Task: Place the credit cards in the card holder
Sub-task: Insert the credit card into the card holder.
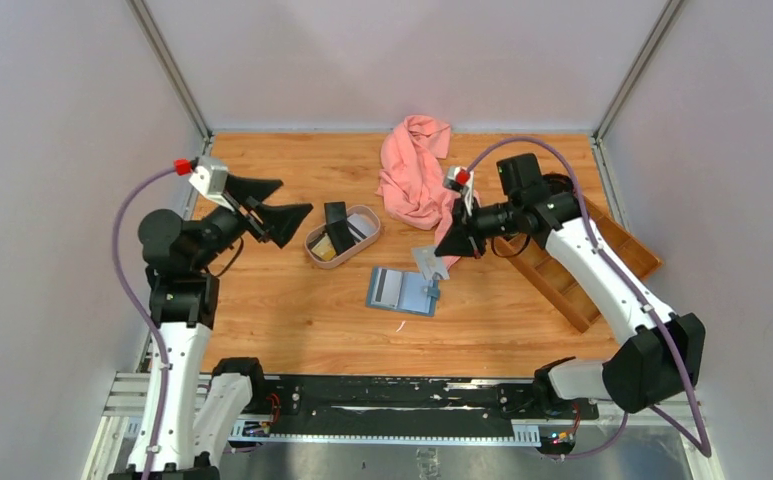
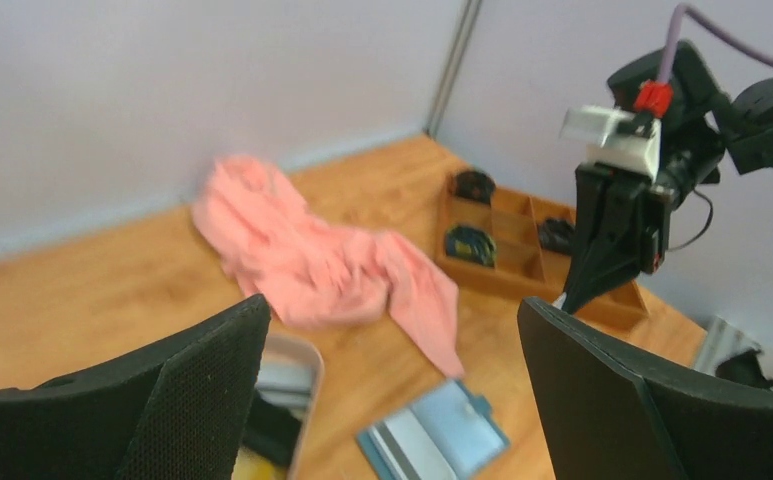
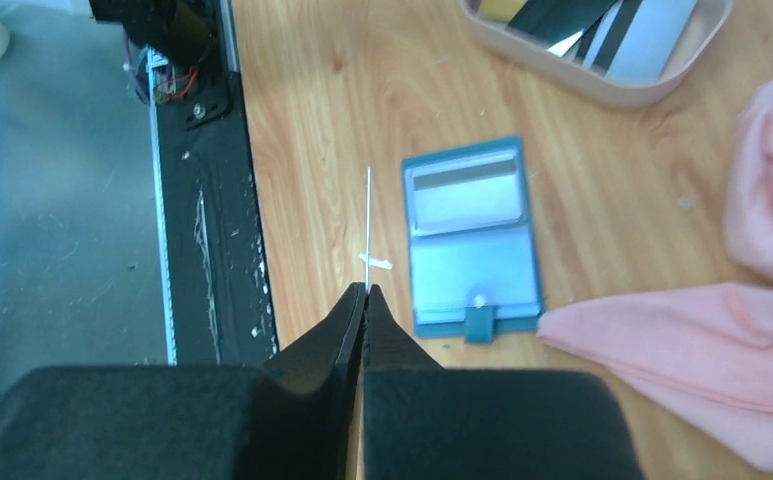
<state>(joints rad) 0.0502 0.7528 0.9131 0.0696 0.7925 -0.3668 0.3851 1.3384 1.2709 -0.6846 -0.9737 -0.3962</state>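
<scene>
Top external: pink cloth (image 1: 417,175) just beside open card holder (image 1: 402,291)

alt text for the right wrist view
The right gripper is shut on a thin pale card, seen edge-on, beside the open teal-blue bifold card holder. A beige oval tray of cards and a pink cloth lie nearby.

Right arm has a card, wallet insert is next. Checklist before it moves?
1. Grip: ok, right gripper shut on a pale card.
2. wallet open, pockets up: ok.
3. Card over a pocket: not ok, it sits off to one side of the wallet.
4. left gripper out of the way: ok, open, over by the tray.
5. cloth off the wallet: cannot tell, its tip is right at the clasp corner.
</scene>
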